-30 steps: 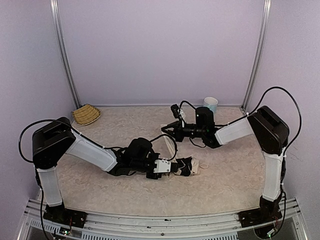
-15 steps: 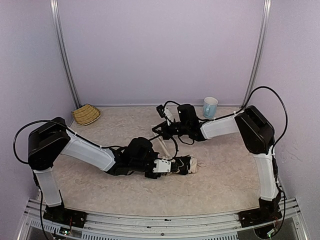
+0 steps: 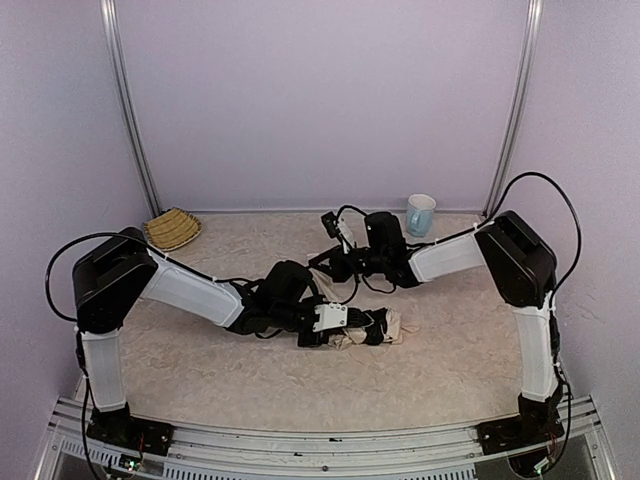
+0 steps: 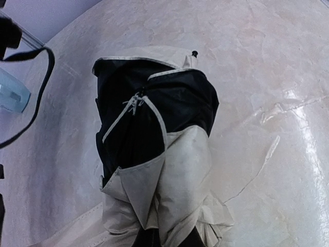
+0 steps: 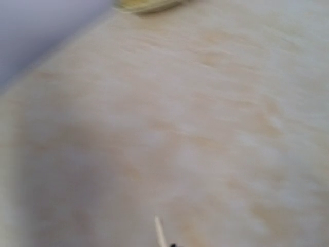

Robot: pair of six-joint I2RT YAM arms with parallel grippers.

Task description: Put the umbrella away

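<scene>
The umbrella (image 3: 385, 328) lies folded on the table at centre, cream fabric bunched over black. In the left wrist view the umbrella (image 4: 180, 154) fills the middle of the frame, cream folds over a black inner part. My left gripper (image 3: 345, 325) is shut on its near end; only dark finger stubs show at the bottom of the left wrist view (image 4: 169, 242). My right gripper (image 3: 322, 264) hovers just behind and left of the umbrella. The blurred right wrist view shows only a thin tan strip (image 5: 161, 231) sticking up at the jaws; the fingers are out of frame.
A woven straw basket (image 3: 172, 228) sits at the back left and shows as a yellow blur in the right wrist view (image 5: 146, 4). A pale blue mug (image 3: 421, 213) stands at the back right and also shows in the left wrist view (image 4: 10, 92). Black cables loop between the wrists.
My right gripper moved only slightly and is still behind the umbrella. A thin tan strip showed between it and the umbrella half a second ago. My left arm shifted slightly right with the umbrella.
</scene>
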